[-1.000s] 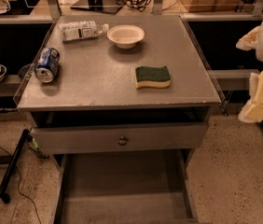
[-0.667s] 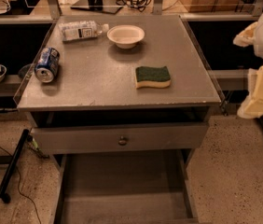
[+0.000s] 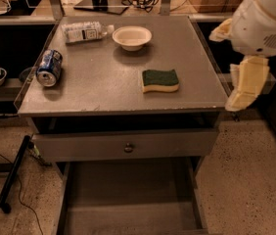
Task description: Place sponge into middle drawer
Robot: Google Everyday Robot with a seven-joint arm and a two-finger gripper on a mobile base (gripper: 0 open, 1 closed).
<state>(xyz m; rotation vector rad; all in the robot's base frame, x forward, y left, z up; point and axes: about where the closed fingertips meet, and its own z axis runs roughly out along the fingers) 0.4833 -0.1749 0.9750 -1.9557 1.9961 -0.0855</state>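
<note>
The sponge (image 3: 160, 80), dark green on top with yellow foam beneath, lies flat on the right half of the grey cabinet top (image 3: 99, 87). The middle drawer (image 3: 128, 199) is pulled out below, a wide grey tray with a bare floor. My gripper (image 3: 234, 58) hangs at the right edge of the cabinet top, right of the sponge and apart from it. Its cream fingers (image 3: 246, 82) are spread open and hold nothing.
A white bowl (image 3: 132, 36) and a lying plastic bottle (image 3: 85, 32) sit at the back of the top. A blue can (image 3: 49, 68) lies at its left edge. A drawer front with a round knob (image 3: 128, 147) sits above the open tray. Cables and a black bar (image 3: 11, 175) lie on the floor to the left.
My arm and gripper have shifted a little left, closer to the cabinet's right edge. The sponge and the other objects have not moved.
</note>
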